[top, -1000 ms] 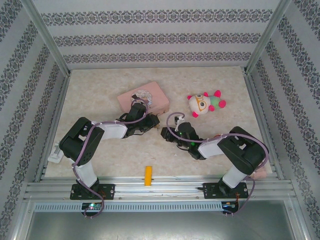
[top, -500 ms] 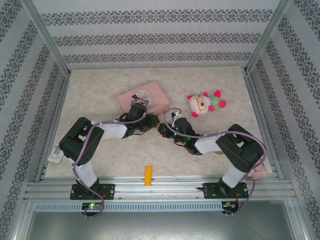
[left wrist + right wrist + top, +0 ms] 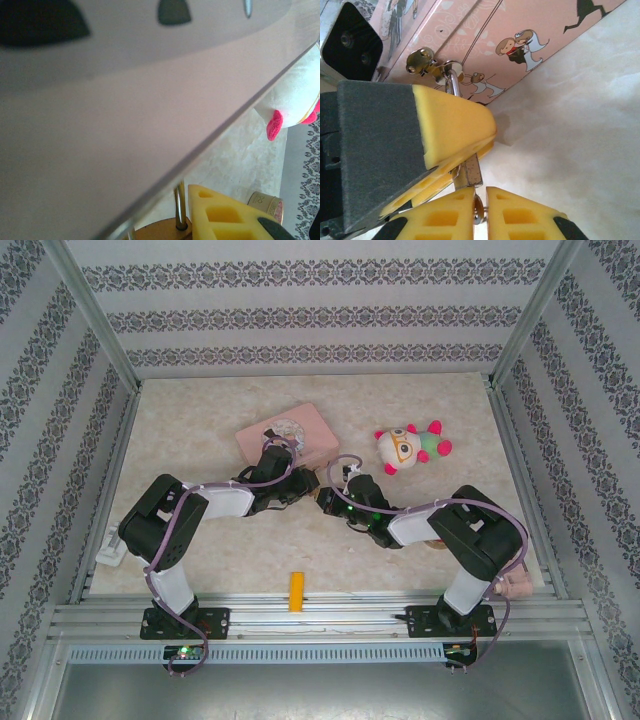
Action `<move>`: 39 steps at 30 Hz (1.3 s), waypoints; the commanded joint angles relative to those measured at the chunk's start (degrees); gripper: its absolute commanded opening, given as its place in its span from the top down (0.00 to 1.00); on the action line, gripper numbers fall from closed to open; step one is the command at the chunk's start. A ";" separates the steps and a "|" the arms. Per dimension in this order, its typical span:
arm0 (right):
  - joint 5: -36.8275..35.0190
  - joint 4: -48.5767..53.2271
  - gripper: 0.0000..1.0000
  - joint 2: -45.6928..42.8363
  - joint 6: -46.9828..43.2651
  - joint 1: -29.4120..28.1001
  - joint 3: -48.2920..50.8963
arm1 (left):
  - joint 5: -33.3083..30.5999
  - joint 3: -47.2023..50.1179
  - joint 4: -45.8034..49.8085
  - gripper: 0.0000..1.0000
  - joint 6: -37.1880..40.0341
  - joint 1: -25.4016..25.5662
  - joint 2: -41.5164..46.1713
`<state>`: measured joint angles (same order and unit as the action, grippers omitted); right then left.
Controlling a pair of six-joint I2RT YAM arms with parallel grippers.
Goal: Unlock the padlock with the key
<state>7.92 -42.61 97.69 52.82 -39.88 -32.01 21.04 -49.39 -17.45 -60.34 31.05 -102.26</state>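
My right gripper (image 3: 479, 193) pinches the key (image 3: 470, 173) beside the tin (image 3: 535, 30); my left gripper (image 3: 488, 142) clamps the padlock (image 3: 160, 233), mostly hiding it.

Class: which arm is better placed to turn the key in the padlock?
Right. The right gripper pinches the key at the padlock, which the left gripper steadies beside the pink tin.
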 commanded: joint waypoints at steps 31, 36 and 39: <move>2.86 -8.41 1.00 4.32 7.17 3.86 -3.31 | 8.97 1.23 -3.11 0.84 -3.59 0.51 -0.26; 3.91 -9.07 1.00 5.30 8.97 4.25 -4.67 | 9.09 1.39 -3.62 0.84 -3.59 0.52 0.06; 4.53 -9.07 1.00 5.65 9.57 4.26 -4.99 | 9.47 1.09 -3.95 0.84 -3.71 0.57 -0.11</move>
<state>15.11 -47.75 101.89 60.45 -37.15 -34.02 20.71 -49.08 -19.07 -60.95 29.85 -102.39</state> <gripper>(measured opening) 0.052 0.274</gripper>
